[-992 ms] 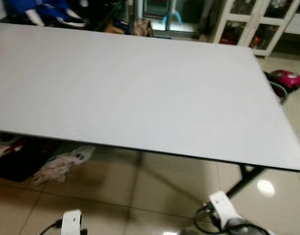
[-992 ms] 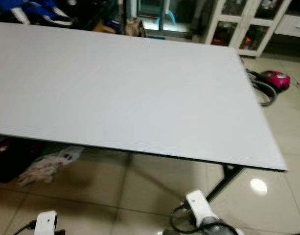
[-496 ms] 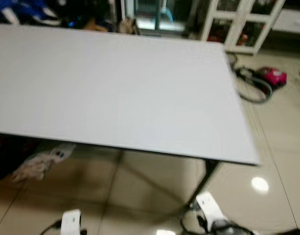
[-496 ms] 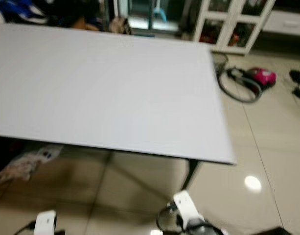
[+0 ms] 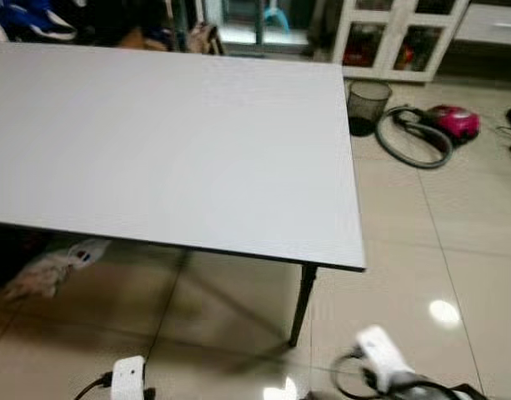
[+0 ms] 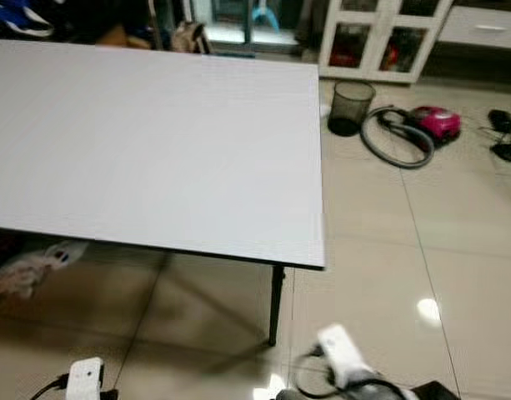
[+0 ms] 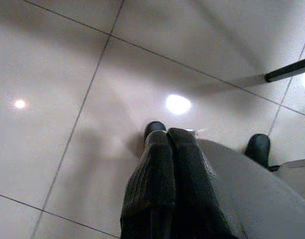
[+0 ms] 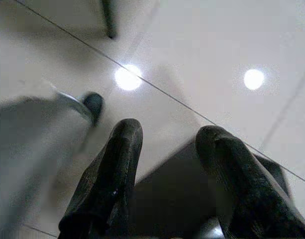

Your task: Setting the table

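Note:
A large white table (image 5: pixel 172 142) with a bare top stands in front of me, its near right corner over a black leg (image 5: pixel 301 302). Both arms hang low by the floor. In the left wrist view my left gripper (image 7: pixel 167 135) points down at the beige tiles with its two black fingers pressed together, holding nothing. In the right wrist view my right gripper (image 8: pixel 169 134) also points at the floor, its fingers apart with nothing between them.
A black mesh bin (image 5: pixel 368 107) and a pink vacuum cleaner (image 5: pixel 451 122) with its hose lie on the tiles right of the table. White glass-door cabinets (image 5: pixel 397 37) stand at the back. Clothes or bags (image 5: pixel 51 271) lie under the table's left side.
The whole view has swung to the right: the table now sits further left in the picture, and the bin and more floor on the right have come into sight.

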Robot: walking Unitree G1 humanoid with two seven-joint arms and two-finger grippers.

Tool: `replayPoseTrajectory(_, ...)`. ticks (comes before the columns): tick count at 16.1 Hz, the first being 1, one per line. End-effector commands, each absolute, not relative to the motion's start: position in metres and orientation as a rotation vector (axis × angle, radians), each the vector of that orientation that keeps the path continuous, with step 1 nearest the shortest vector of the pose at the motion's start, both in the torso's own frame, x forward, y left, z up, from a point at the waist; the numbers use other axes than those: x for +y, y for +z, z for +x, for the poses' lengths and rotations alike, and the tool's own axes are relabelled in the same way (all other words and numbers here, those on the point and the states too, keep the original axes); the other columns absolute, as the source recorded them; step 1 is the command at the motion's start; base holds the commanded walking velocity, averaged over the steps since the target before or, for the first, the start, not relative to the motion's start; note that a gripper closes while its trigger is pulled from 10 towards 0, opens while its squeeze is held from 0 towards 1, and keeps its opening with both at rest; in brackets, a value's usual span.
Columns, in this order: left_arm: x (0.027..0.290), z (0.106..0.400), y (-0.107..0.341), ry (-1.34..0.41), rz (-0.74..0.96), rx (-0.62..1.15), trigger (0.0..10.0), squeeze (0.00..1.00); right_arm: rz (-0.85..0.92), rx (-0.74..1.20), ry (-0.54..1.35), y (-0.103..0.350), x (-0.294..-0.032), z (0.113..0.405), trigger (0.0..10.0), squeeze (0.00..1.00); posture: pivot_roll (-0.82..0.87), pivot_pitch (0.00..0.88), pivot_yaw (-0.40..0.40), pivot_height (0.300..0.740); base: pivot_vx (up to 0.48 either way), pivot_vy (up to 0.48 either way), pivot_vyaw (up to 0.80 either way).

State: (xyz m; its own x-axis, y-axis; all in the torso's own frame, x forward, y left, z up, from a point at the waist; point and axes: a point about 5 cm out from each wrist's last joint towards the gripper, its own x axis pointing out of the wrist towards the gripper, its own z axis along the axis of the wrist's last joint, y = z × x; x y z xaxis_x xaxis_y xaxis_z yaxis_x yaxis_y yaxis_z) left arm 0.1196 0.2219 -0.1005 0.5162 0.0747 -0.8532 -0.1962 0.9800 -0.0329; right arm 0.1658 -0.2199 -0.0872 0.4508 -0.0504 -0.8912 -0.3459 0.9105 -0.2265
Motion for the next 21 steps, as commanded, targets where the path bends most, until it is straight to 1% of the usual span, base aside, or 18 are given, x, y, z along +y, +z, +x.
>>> replayPoseTrajectory(1,0.227,0.116,-0.101,0.18,-0.114,1.036,10.0,0.0,-0.399,1.083,0.214,-0.088,-0.214,0.167,10.0,0.0,-0.13,0.042,0.001,0.74,0.0,0.0,0.0)
replayPoseTrajectory(6,0.227,0.116,-0.101,0.183,-0.105,1.04,10.0,0.0,-0.41,1.094,0.223,-0.09,-0.218,0.159,10.0,0.0,-0.13,0.041,-0.003,0.74,0.0,0.0,0.0)
replayPoseTrajectory(8,0.226,0.115,-0.101,0.185,-0.104,1.044,10.0,0.0,-0.408,1.092,0.231,-0.091,-0.212,0.159,10.0,0.0,-0.13,0.044,-0.002,0.74,0.0,0.0,0.0)
replayPoseTrajectory(11,0.224,0.112,-0.103,0.184,-0.1,1.055,10.0,0.0,-0.4,1.083,0.252,-0.094,-0.194,0.161,10.0,0.0,-0.13,0.05,-0.003,0.74,0.0,0.0,0.0)
replayPoseTrajectory(13,0.223,0.112,-0.103,0.181,-0.098,1.059,10.0,0.0,-0.398,1.078,0.257,-0.094,-0.187,0.164,10.0,0.0,-0.12,0.052,-0.004,0.74,0.0,0.0,0.0)
replayPoseTrajectory(17,0.225,0.113,-0.103,0.192,-0.098,1.055,10.0,0.0,-0.406,1.066,0.245,-0.088,-0.195,0.175,10.0,0.0,-0.11,0.049,-0.007,0.74,0.0,0.0,0.0)
replayPoseTrajectory(21,0.227,0.111,-0.103,0.206,-0.101,1.055,10.0,0.0,-0.411,1.066,0.246,-0.087,-0.197,0.175,10.0,0.0,-0.1,0.052,-0.01,0.74,0.0,0.0,0.0)
